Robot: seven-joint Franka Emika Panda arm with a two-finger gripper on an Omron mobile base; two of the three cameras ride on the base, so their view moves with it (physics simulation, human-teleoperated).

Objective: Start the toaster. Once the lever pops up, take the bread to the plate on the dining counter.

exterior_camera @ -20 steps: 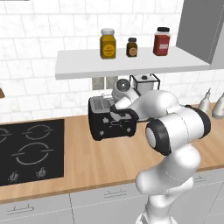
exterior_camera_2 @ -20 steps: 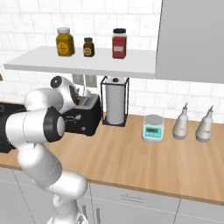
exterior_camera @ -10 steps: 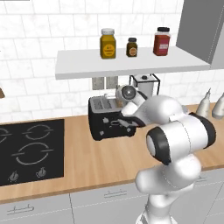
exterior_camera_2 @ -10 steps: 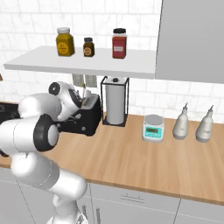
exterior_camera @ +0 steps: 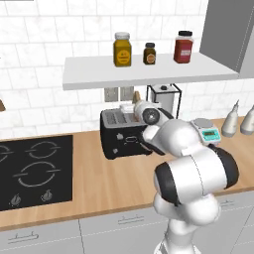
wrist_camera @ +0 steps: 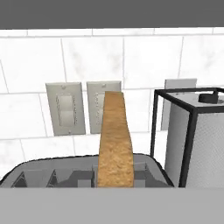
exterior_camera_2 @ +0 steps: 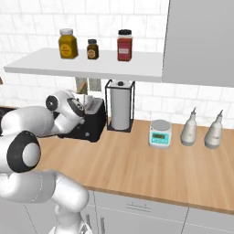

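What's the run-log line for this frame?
phase: lifting toast | gripper: shut on bread | bread: upright above toaster slots | plate: not reached

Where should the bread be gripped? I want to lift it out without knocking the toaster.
Grip the bread by its upper part, which stands upright above the toaster slot. Come from the front, one finger on each broad face; the lower part sits inside the slot.
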